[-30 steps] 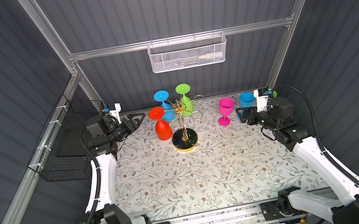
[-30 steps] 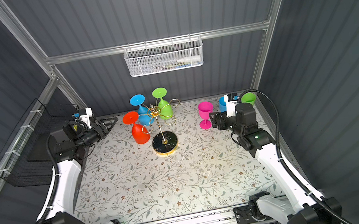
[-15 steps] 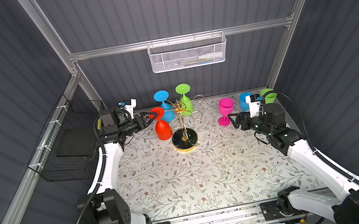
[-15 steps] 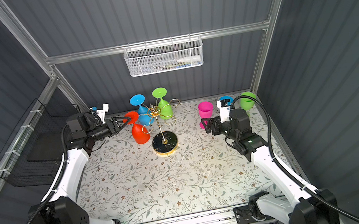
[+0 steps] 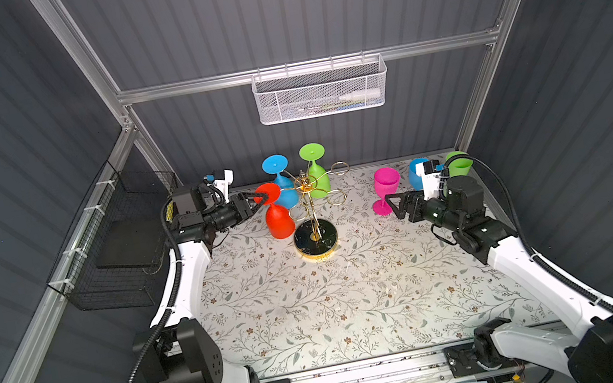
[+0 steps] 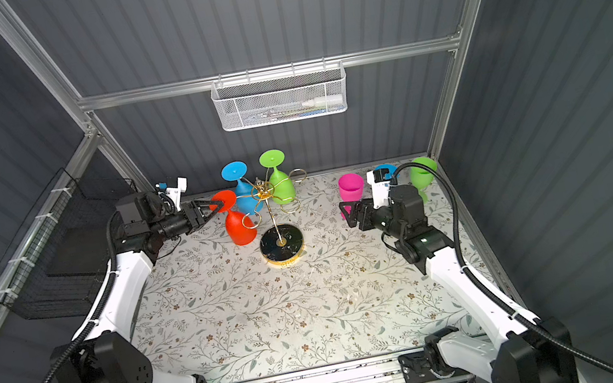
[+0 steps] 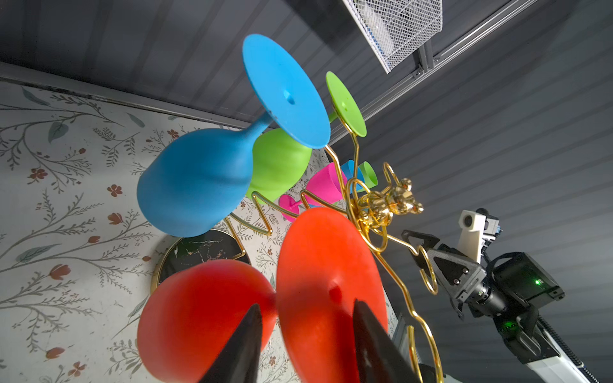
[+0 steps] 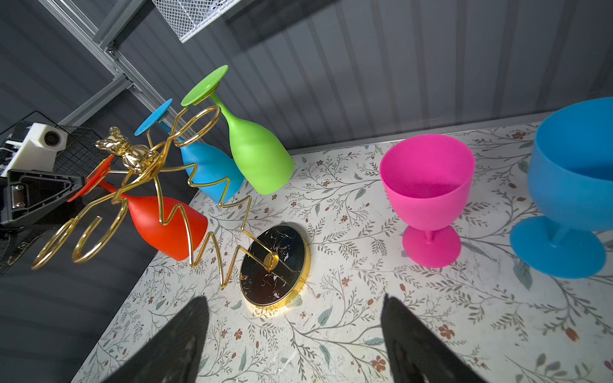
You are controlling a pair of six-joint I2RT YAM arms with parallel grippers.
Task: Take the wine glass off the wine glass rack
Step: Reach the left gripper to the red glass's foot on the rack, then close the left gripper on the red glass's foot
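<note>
Left claw (image 5: 261,197) brackets the foot of the hanging red wine glass (image 5: 280,222), whether clamped I cannot tell, with the wine glass rack (image 5: 304,241) pole just beyond.

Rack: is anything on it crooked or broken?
Nothing stands out. The rack stands straight on its base, and the red glass, hanging blue glass and hanging green glass dangle bowl-down from its loops, as they should. Nothing looks spilled or cracked. The left gripper sits around the red glass's foot.
</note>
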